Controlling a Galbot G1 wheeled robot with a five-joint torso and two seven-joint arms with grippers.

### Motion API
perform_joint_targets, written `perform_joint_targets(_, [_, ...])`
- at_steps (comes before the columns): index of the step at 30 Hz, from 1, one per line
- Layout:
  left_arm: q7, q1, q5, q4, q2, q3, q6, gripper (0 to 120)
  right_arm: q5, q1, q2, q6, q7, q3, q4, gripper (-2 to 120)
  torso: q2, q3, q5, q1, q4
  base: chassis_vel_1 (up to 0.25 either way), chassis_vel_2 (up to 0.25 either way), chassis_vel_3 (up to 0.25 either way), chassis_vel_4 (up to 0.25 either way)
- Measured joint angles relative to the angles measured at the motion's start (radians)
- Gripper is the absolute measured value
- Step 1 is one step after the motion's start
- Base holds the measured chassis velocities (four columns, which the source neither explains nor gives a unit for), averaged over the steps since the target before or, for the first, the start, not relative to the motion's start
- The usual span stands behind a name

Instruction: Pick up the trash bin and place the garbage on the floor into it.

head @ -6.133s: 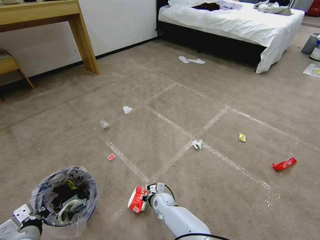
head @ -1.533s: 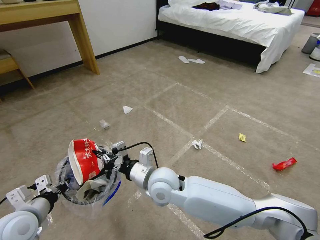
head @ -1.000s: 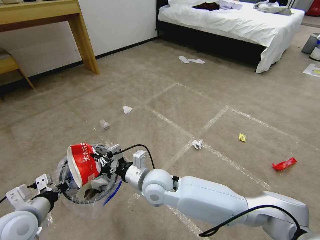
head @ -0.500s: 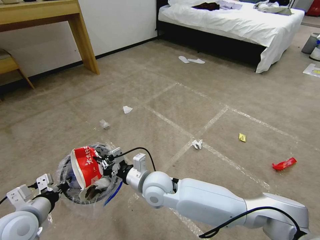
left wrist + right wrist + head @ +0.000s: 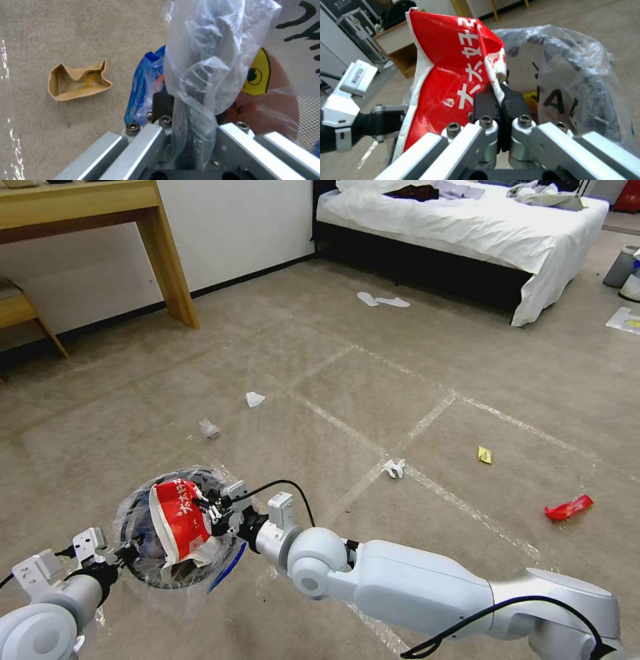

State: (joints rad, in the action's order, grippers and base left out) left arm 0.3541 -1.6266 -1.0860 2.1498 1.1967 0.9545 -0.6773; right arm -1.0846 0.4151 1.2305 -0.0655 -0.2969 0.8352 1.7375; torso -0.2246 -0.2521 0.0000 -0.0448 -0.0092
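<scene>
The right gripper [image 5: 212, 508] is clenched on the torn edge of a red-and-white paper cup [image 5: 179, 520] and holds it over the mouth of the trash bin [image 5: 137, 553], with the lower part of the cup already inside the rim. In the right wrist view the two dark pads [image 5: 485, 103] press together on a thin fold of the cup [image 5: 453, 82]. This cup seems very light, and it is crushed and soft, so I think a pinch on the edge is enough; it would fall straight down when let go.

The left gripper [image 5: 110, 561] carries the bin above the floor [image 5: 400, 380]. In the left wrist view it [image 5: 186, 140] is closed on the black rim and on the crinkly clear liner [image 5: 206, 50]. I judge this film slippery, so the grip should stay on the stiff rim under it.

On the carpet I count five small pieces in the head view: two crumpled white tissues [image 5: 254, 399] [image 5: 395, 468], one clear crumpled wrapper [image 5: 209, 429], one yellow packet [image 5: 485, 455] and one red wrapper [image 5: 568, 508]. One brown cardboard piece [image 5: 78, 81] lies near the bin.
</scene>
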Motion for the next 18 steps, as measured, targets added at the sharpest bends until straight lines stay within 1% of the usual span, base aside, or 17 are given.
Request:
perform_joint_targets(4, [0.0, -0.001, 0.0, 0.0, 0.004, 0.0, 0.0, 0, 0.005, 0.002, 0.003, 0.0, -0.002, 0.003, -0.008, 0, 0.0, 0.0, 0.0, 0.0, 0.0, 0.0, 0.0, 0.0, 0.0])
perform_joint_targets(5, [-0.001, -0.002, 0.0, 0.0, 0.006, 0.0, 0.0, 0, 0.008, 0.002, 0.004, 0.0, -0.003, 0.004, -0.011, 4, 0.0, 0.0, 0.0, 0.0, 0.0, 0.0, 0.0, 0.0, 0.0])
perform_joint_targets(7, [-0.001, -0.003, 0.001, 0.0, 0.008, 0.0, 0.0, 0, 0.011, 0.004, 0.007, 0.0, -0.004, 0.006, -0.015, 16, 0.0, 0.0, 0.0, 0.0, 0.0, 0.0, 0.0, 0.0, 0.0])
perform_joint_targets(8, [-0.001, -0.003, 0.001, 0.0, 0.008, 0.0, 0.0, 0, 0.011, 0.004, 0.007, 0.0, -0.004, 0.006, -0.015, 16, 0.0, 0.0, 0.0, 0.0, 0.0, 0.0, 0.0, 0.0, 0.0])
perform_joint_targets(10, [-0.002, -0.004, 0.002, 0.0, 0.008, 0.001, 0.0, 0, 0.013, 0.004, 0.009, 0.0, -0.005, 0.007, -0.016, 26, 0.0, 0.0, 0.0, 0.0, 0.0, 0.0, 0.0, 0.0, 0.0])
perform_joint_targets(11, [-0.002, -0.004, 0.002, 0.0, 0.008, 0.001, 0.0, 0, 0.013, 0.004, 0.009, 0.0, -0.005, 0.007, -0.016, 26, 0.0, 0.0, 0.0, 0.0, 0.0, 0.0, 0.0, 0.0, 0.0])
perform_joint_targets(12, [-0.002, -0.004, 0.002, 0.0, 0.008, 0.001, 0.0, 0, 0.013, 0.005, 0.01, 0.0, -0.005, 0.007, -0.016, 30, 0.0, 0.0, 0.0, 0.0, 0.0, 0.0, 0.0, 0.0, 0.0])
perform_joint_targets(13, [-0.002, -0.004, 0.002, 0.0, 0.008, 0.001, 0.001, 0, 0.014, 0.005, 0.009, 0.0, -0.005, 0.007, -0.016, 38, 0.0, 0.0, 0.0, 0.0, 0.0, 0.0, 0.0, 0.0, 0.0])
perform_joint_targets(14, [-0.002, -0.004, 0.002, -0.001, 0.008, 0.001, 0.001, 0, 0.014, 0.006, 0.008, 0.0, -0.005, 0.007, -0.016, 41, 0.0, 0.0, 0.0, 0.0, 0.0, 0.0, 0.0, 0.0, 0.0])
perform_joint_targets(15, [-0.002, -0.004, 0.002, -0.001, 0.008, 0.001, 0.001, 0, 0.014, 0.006, 0.008, 0.0, -0.005, 0.007, -0.016, 41, 0.0, 0.0, 0.0, 0.0, 0.0, 0.0, 0.0, 0.0, 0.0])
perform_joint_targets(16, [-0.002, -0.004, 0.003, -0.002, 0.009, 0.001, 0.001, 0, 0.015, 0.007, 0.005, 0.0, -0.005, 0.006, -0.015, 48, 0.0, 0.0, 0.0, 0.0, 0.0, 0.0, 0.0, 0.0, 0.0])
perform_joint_targets(17, [-0.002, -0.004, 0.003, -0.003, 0.009, 0.0, 0.001, 0, 0.015, 0.008, 0.003, 0.0, -0.005, 0.004, -0.015, 52, 0.0, 0.0, 0.0, 0.0, 0.0, 0.0, 0.0, 0.0, 0.0])
perform_joint_targets(18, [-0.002, -0.004, 0.003, -0.003, 0.009, 0.0, 0.001, 0, 0.015, 0.008, 0.003, 0.0, -0.005, 0.004, -0.015, 52, 0.0, 0.0, 0.0, 0.0, 0.0, 0.0, 0.0, 0.0, 0.0])
